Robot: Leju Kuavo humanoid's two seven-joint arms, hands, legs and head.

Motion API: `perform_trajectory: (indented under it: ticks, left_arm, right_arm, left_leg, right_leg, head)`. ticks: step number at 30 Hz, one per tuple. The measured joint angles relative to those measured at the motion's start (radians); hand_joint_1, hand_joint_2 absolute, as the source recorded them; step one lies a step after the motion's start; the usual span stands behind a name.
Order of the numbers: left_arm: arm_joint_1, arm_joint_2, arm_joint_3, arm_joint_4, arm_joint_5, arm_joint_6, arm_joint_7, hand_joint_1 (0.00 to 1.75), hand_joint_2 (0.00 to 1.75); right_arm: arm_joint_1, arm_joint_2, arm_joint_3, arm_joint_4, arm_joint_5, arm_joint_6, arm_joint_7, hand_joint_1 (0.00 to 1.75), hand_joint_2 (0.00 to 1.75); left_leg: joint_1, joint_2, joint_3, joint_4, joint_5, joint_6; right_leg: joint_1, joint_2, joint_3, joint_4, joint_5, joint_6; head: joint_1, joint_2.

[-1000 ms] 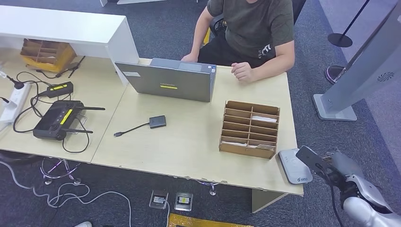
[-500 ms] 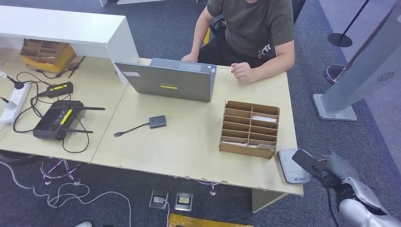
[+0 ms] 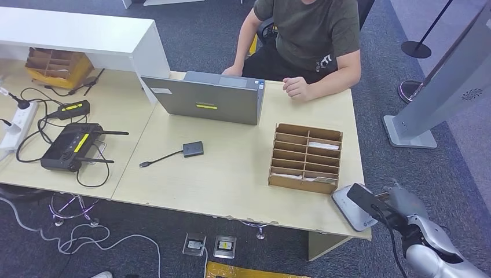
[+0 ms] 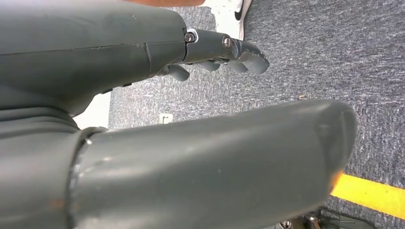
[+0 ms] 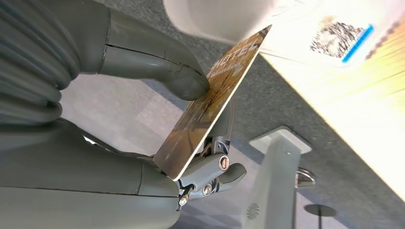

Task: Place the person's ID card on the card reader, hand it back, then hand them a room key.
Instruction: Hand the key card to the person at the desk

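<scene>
Brown, thin and stiff, the ID card (image 5: pixel 210 100) sits pinched at its edge between thumb and fingers of the right hand (image 3: pixel 399 205), just over the card reader (image 3: pixel 349 209), while the left hand (image 4: pixel 143 119) hangs loosely open, holding nothing.

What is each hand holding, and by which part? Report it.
The right hand pinches the ID card by its near end, thumb on one face, fingers behind. The left hand holds nothing.
</scene>
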Motion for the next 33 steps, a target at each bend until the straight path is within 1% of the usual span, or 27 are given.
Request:
perform_trajectory:
  ticks: [12, 18, 23, 33]
  left_arm:
    - [-0.003, 0.000, 0.000, 0.000, 0.008, 0.002, 0.000, 0.00, 0.00]
    - [-0.001, 0.000, 0.000, 0.000, 0.012, 0.003, 0.000, 0.00, 0.00]
    - [0.003, 0.003, 0.000, 0.000, 0.011, 0.003, 0.000, 0.00, 0.00]
    - [0.005, 0.004, 0.000, 0.000, 0.012, 0.004, 0.000, 0.00, 0.00]
  right_arm:
    - [-0.008, 0.025, 0.018, -0.045, 0.025, 0.028, 0.001, 1.75, 1.75]
    - [-0.018, 0.034, 0.022, -0.045, 0.039, -0.015, -0.003, 1.75, 1.75]
    - [-0.055, 0.012, 0.001, -0.058, 0.051, -0.036, 0.014, 1.75, 1.75]
    - [-0.110, -0.053, -0.061, -0.152, 0.078, -0.001, 0.053, 1.75, 1.75]
  left_leg:
    - [0.000, 0.000, 0.000, 0.000, 0.000, 0.000]
    - [0.000, 0.000, 0.000, 0.000, 0.000, 0.000]
    - [0.000, 0.000, 0.000, 0.000, 0.000, 0.000]
    - [0.000, 0.000, 0.000, 0.000, 0.000, 0.000]
  right_leg:
    - [0.000, 0.000, 0.000, 0.000, 0.000, 0.000]
    - [0.000, 0.000, 0.000, 0.000, 0.000, 0.000]
    - [0.000, 0.000, 0.000, 0.000, 0.000, 0.000]
    - [0.000, 0.000, 0.000, 0.000, 0.000, 0.000]
  head:
    - [0.000, 0.000]
    - [0.000, 0.000]
    - [0.000, 0.000]
    - [0.000, 0.000]
